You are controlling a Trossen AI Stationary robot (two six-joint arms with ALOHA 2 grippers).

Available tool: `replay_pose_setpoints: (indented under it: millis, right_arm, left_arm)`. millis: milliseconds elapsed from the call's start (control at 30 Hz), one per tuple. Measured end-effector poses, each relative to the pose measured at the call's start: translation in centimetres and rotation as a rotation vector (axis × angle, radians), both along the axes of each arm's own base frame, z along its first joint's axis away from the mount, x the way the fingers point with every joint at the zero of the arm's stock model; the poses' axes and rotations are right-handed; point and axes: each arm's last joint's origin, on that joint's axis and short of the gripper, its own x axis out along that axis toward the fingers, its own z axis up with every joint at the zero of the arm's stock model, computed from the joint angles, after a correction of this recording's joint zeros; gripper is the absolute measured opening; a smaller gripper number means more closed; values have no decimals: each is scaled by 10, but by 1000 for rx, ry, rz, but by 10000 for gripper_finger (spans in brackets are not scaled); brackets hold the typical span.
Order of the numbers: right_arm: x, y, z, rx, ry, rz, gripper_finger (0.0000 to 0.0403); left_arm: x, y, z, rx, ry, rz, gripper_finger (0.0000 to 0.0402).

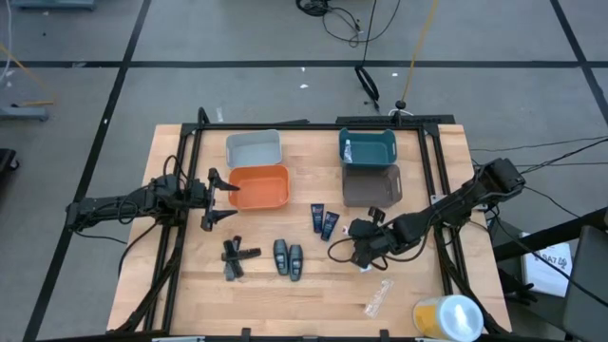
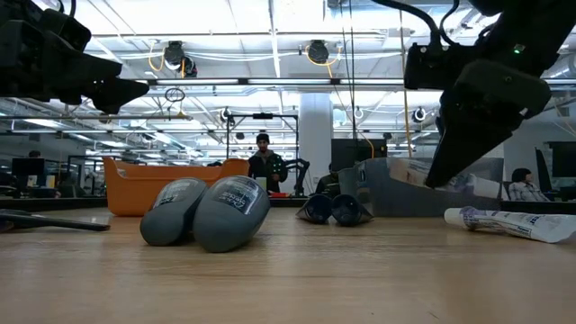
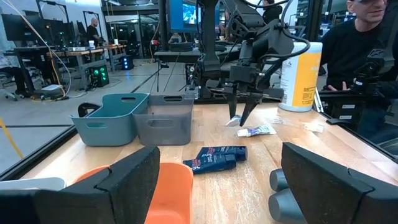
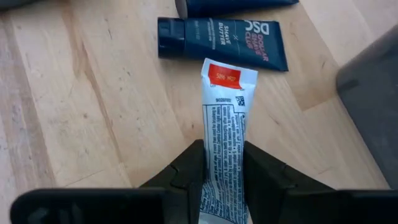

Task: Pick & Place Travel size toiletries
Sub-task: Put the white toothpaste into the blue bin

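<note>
Your right gripper [image 4: 222,163] pinches a white tube [image 4: 225,134] by its end, above the surface [image 4: 93,112] near the dark blue tubes [image 4: 222,36], ready to carry; your left gripper [image 1: 220,199] waits wide open beside the orange bin [image 1: 258,186].

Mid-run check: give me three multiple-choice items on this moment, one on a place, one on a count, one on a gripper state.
1. Where do the two dark blue tubes lie?
A. In the orange bin
B. On the table in front of the grey bin
C. Beside the yellow cylinder

2. How many bins stand on the table?
A. Two
B. Three
C. Four

3. What is the right gripper doing?
A. Clamped on a white tube
B. Open over the teal bin
C. Holding a black stick

Answers: 1 B, the tubes rest on bare wood just before the grey bin. 2 C, pale grey, orange, teal and grey show from above. 3 A, the wrist view shows the white tube between the fingers.
</note>
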Motion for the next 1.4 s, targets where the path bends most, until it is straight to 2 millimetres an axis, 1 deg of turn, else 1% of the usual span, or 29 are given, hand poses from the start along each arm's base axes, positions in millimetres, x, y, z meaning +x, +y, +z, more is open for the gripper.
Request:
replay_pose_setpoints:
  millis: [333,533,867,1200,1400]
  right_arm:
    - [0,0,2,-20,4,38,67]
    - [-2,-1,10,-12,-26,36,59]
    - [-7,-3,31,-10,-105,86,59]
    - [-16,-8,60,-46,-218,146,59]
    - [-17,-9,75,-64,-307,205,59]
  left_arm:
    - [0,0,0,0,0,0,328]
    - [0,0,0,0,0,1,328]
    - [0,0,0,0,0,1,328]
    - [0,0,0,0,0,1,328]
    - [0,0,0,0,0,0,328]
